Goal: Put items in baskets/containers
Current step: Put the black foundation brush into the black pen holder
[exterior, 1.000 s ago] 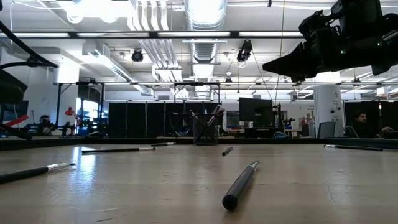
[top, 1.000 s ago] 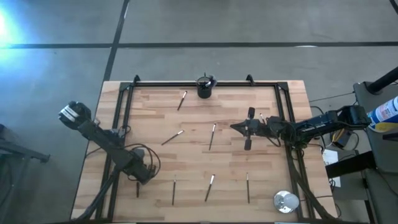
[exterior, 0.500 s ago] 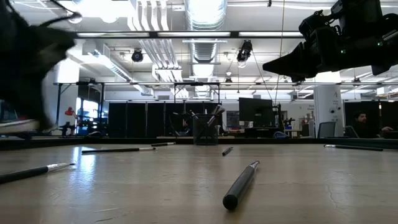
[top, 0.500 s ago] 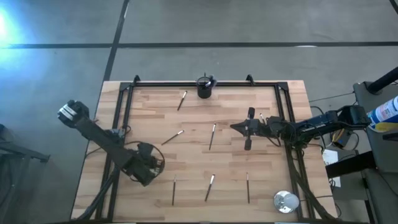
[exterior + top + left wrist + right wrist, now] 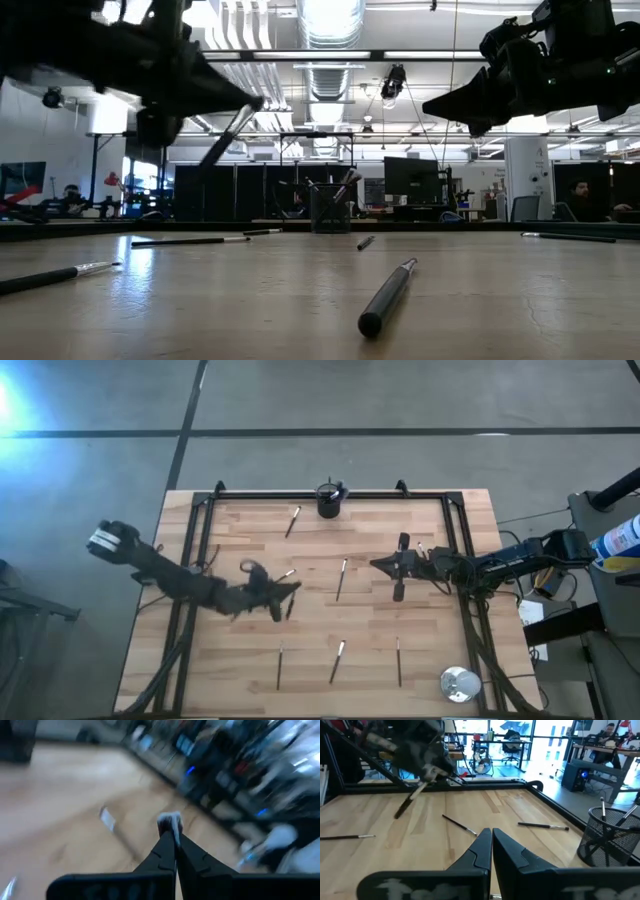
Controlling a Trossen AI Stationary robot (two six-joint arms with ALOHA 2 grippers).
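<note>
Bright ceiling lights are shining down in the low view, making white glare; a blue-white glow is flaring on the floor in the high view; the left wrist view is smearing all over with blur; the table is gleaming softly, with faint shadows lying under the brushes.

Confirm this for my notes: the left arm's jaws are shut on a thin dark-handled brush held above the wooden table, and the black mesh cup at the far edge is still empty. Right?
Not quite. The black mesh cup is not empty: the right wrist view shows several brush handles standing in it. The rest holds: the left gripper is shut on a thin dark-handled brush, held above the wooden table, as the low view shows.
</note>
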